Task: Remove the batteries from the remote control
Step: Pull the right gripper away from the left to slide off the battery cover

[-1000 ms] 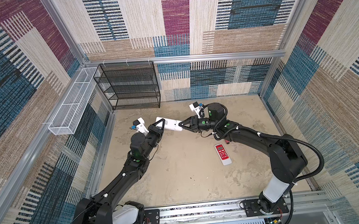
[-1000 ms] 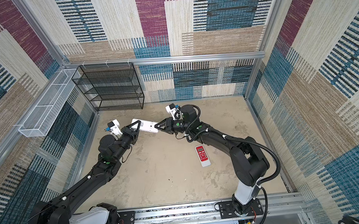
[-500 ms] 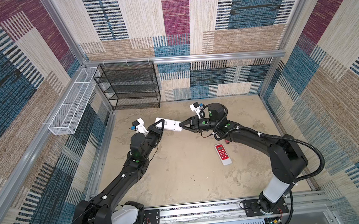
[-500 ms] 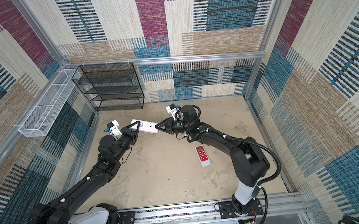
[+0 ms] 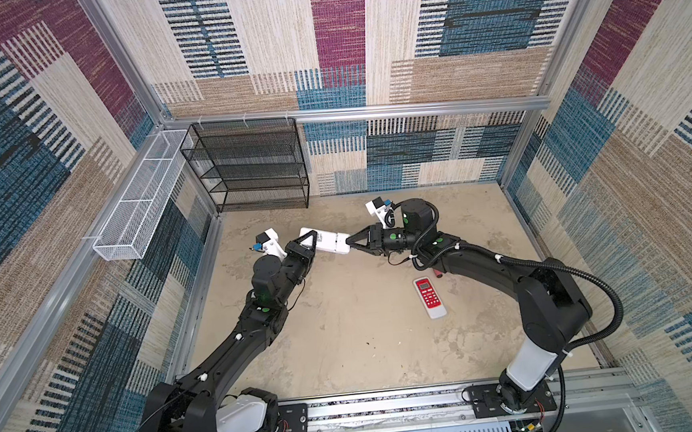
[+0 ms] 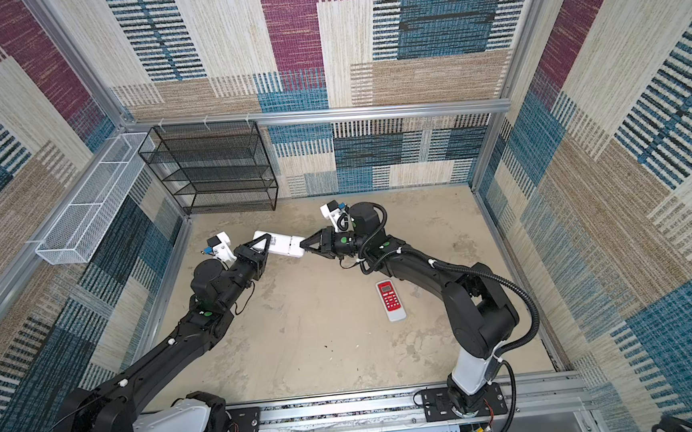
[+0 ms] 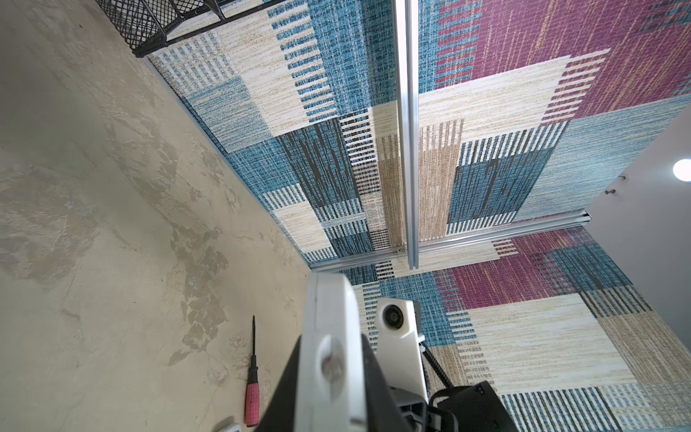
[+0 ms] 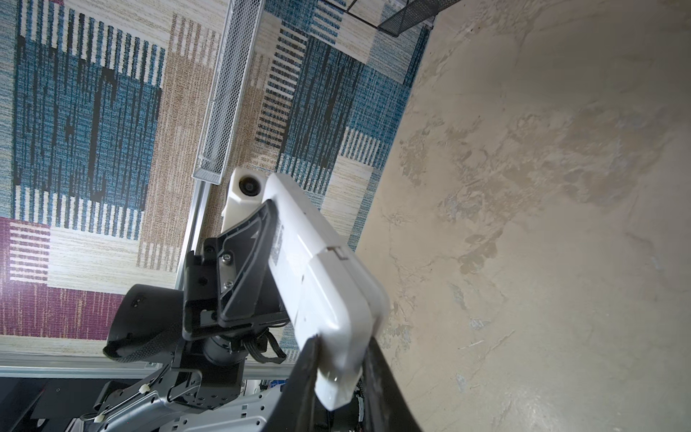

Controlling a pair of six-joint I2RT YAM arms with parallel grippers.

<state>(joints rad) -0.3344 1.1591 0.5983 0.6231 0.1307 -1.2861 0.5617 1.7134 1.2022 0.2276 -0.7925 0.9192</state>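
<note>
A white remote control (image 5: 325,241) (image 6: 280,243) hangs in the air above the far part of the floor, held level between both arms. My left gripper (image 5: 309,241) (image 7: 331,374) is shut on its left half, with black fingers (image 7: 284,377) on both sides of the body. My right gripper (image 5: 352,240) (image 8: 340,359) is shut on its right end, on the back cover section (image 8: 336,299). A second remote control (image 5: 429,296) (image 6: 390,299), red-faced, lies on the floor under the right arm. The batteries are hidden.
A red-handled screwdriver (image 7: 252,385) lies on the floor below the held remote, and only its handle end shows beside the right arm in a top view. A black mesh rack (image 5: 249,165) stands at the back wall. A white wire basket (image 5: 139,198) hangs on the left wall.
The right gripper's jaws have drawn in onto the end of the white remote. Nothing else has visibly moved.
</note>
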